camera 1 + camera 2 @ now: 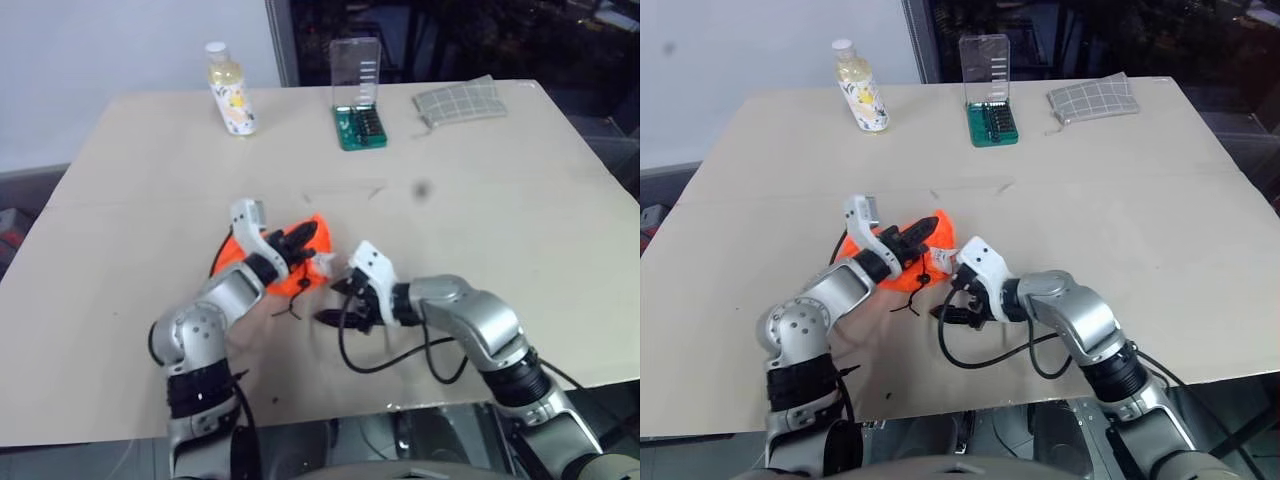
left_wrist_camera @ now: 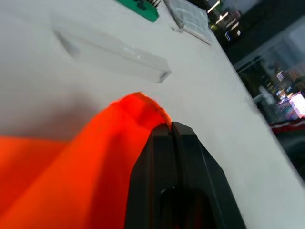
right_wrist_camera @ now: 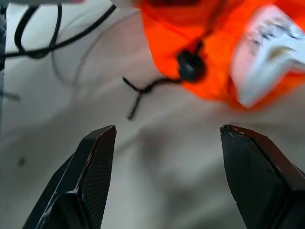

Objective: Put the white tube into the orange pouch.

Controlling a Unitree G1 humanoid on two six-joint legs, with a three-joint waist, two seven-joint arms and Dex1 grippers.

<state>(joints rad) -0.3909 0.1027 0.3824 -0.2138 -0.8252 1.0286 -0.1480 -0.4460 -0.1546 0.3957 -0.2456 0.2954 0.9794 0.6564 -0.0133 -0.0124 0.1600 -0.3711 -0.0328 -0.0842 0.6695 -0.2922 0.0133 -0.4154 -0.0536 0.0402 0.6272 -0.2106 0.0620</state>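
Orange pouch lies left of frame centre on the tan tabletop, well in from every edge. Left gripper has its fingers pressed together on the pouch's fabric; in the left wrist view the shut black fingers pinch a raised orange fold. White tube sits at the pouch's mouth, its printed end sticking out of the orange fabric toward the right gripper, which hangs just beside the pouch with fingers spread wide and nothing between them. Black cord and bead trail from the pouch corner onto bare tabletop. Along the far edge, upper part of the frame: pale yellow bottle at left, green bit case with clear lid raised at centre, grey checked cloth at right. Wide open surface across the right half and between the pouch and the far objects.
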